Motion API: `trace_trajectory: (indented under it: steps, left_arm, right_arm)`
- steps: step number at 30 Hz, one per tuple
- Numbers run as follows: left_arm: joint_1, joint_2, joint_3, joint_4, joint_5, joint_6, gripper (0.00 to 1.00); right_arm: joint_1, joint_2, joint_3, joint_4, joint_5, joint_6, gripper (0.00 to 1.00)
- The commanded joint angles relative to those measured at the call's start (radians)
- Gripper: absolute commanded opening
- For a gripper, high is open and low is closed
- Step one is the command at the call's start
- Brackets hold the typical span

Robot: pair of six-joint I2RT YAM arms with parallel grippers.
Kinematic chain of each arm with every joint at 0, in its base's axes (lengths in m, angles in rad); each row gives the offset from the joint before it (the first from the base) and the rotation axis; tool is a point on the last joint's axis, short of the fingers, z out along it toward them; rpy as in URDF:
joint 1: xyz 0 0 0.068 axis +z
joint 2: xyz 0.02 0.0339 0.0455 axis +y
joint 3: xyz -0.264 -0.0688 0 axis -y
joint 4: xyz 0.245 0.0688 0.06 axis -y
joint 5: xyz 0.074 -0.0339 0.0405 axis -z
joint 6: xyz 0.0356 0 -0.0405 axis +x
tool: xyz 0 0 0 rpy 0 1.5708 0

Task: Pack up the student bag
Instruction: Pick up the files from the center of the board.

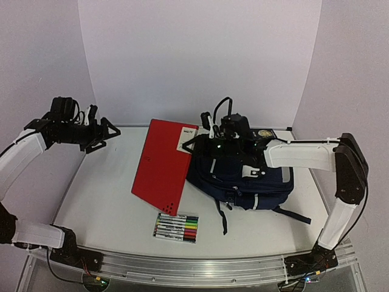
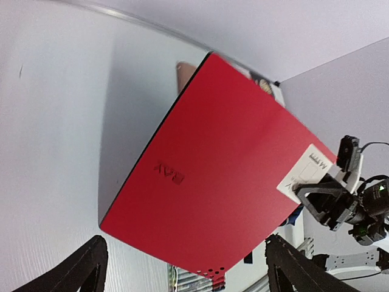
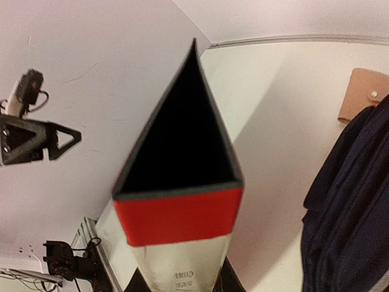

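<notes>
The student bag is a navy backpack lying right of the table's centre, with a strap trailing toward the front. It also shows at the right edge of the right wrist view. A red file folder slants to the left of the bag. My right gripper is shut on the folder's white-labelled far corner, over the bag's left end. The left gripper hangs open and empty in the air at the far left, apart from the folder.
A pack of coloured markers lies near the front edge, below the folder. A tan leather piece sits on the table behind the bag. White walls close in the back and both sides.
</notes>
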Motion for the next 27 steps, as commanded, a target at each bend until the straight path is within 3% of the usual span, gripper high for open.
trace_trajectory:
  steps: [1,5,13,20,27]
  left_arm:
    - [-0.004,0.07,0.211,-0.011,0.065,0.129,0.9]
    - [-0.046,0.181,0.374,-0.009,0.123,0.183,0.89]
    - [-0.217,0.434,0.671,-0.222,0.239,0.386,0.89]
    - [-0.279,0.48,0.67,-0.288,0.509,0.464,0.89]
    - [-0.325,0.513,0.645,-0.411,0.605,0.553,0.88]
  right_arm:
    - [-0.031,-0.111,0.174,-0.274,-0.17,-0.266,0.0]
    - [-0.064,-0.151,0.225,-0.378,-0.304,-0.306,0.0]
    - [-0.099,-0.155,0.316,-0.53,-0.609,-0.369,0.0]
    - [-0.099,-0.163,0.321,-0.579,-0.691,-0.397,0.0]
    - [-0.1,-0.14,0.325,-0.59,-0.731,-0.397,0.0]
